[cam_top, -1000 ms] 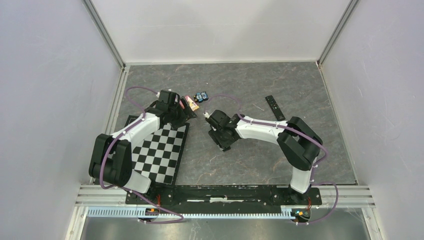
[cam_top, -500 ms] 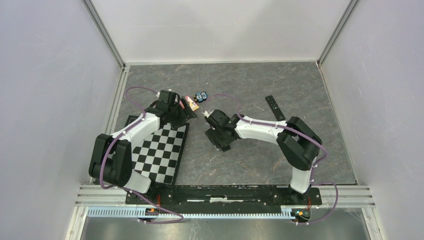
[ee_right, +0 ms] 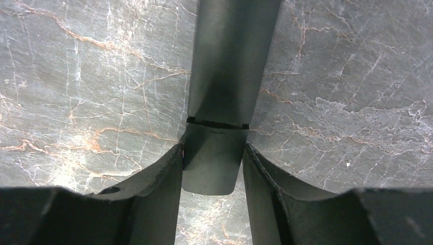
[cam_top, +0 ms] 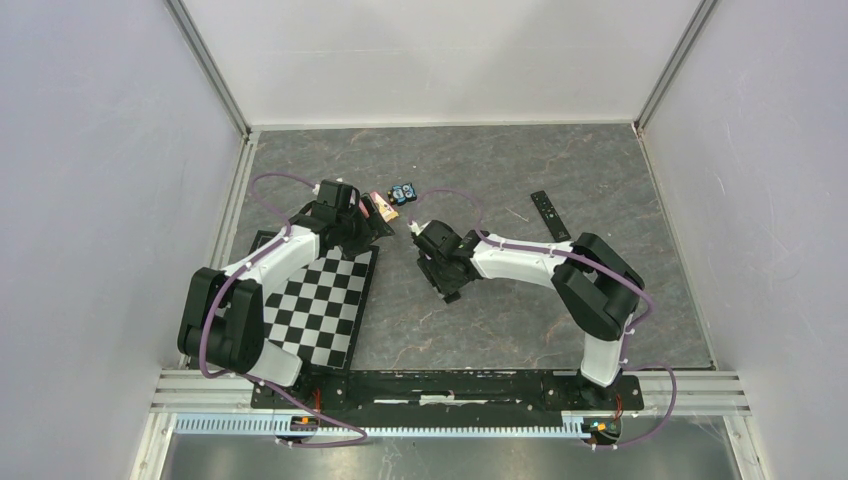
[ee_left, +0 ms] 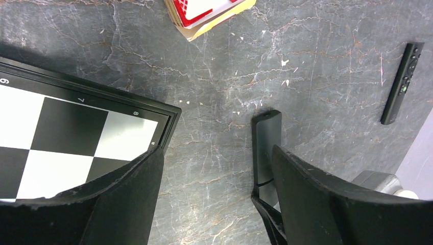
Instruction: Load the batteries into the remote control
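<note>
A black remote control (ee_right: 224, 66) lies back up on the marble table, with a thin seam across it. My right gripper (ee_right: 213, 149) is shut on its near end, one finger against each side. In the left wrist view the same remote control (ee_left: 266, 145) sits just beyond the right-hand finger of my left gripper (ee_left: 217, 153). That gripper is open with only bare table between its fingers. In the top view the left gripper (cam_top: 372, 228) and the right gripper (cam_top: 428, 250) are close together at mid-table. The batteries do not show in any view.
A second slim black remote (cam_top: 548, 215) lies further right, also seen as the remote (ee_left: 402, 84) in the left wrist view. A chessboard (cam_top: 320, 295) lies on the left. A red-and-yellow box (ee_left: 204, 13) and a blue-and-black gadget (cam_top: 403, 191) lie beyond the grippers.
My right gripper has shifted slightly at mid-table. The left arm has not moved.
</note>
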Action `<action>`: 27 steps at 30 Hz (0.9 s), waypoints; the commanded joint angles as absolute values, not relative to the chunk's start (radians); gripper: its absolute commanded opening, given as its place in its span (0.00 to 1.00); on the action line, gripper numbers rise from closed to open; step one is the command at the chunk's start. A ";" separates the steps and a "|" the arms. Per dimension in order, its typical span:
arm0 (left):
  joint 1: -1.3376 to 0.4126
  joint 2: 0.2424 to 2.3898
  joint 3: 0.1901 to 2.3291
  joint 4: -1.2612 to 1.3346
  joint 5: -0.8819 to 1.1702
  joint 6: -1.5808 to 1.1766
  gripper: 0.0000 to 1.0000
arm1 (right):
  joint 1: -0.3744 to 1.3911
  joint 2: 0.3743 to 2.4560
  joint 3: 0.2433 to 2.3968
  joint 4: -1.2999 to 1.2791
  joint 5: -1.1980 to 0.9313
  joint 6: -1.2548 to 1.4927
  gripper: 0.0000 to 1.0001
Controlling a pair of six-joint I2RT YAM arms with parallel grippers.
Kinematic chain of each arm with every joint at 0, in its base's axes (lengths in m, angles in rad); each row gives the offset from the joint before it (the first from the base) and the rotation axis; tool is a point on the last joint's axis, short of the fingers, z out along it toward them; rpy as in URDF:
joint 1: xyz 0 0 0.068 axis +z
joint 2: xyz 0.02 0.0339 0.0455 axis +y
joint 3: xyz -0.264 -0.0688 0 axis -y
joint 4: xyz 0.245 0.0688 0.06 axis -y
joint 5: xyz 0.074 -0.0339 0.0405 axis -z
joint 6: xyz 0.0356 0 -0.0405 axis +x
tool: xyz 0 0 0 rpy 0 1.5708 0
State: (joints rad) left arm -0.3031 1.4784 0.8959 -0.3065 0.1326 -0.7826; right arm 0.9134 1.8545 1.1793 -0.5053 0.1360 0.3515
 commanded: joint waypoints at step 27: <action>-0.296 1.457 0.891 -0.284 0.155 -0.792 0.84 | 0.854 1.746 1.026 -0.450 0.083 -0.199 0.76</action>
State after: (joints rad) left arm -0.3023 1.4784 0.8925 -0.3058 0.1383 -0.7834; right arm 0.8707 1.7481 1.0393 -0.3824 0.1135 -0.1722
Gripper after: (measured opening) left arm 0.834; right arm 0.709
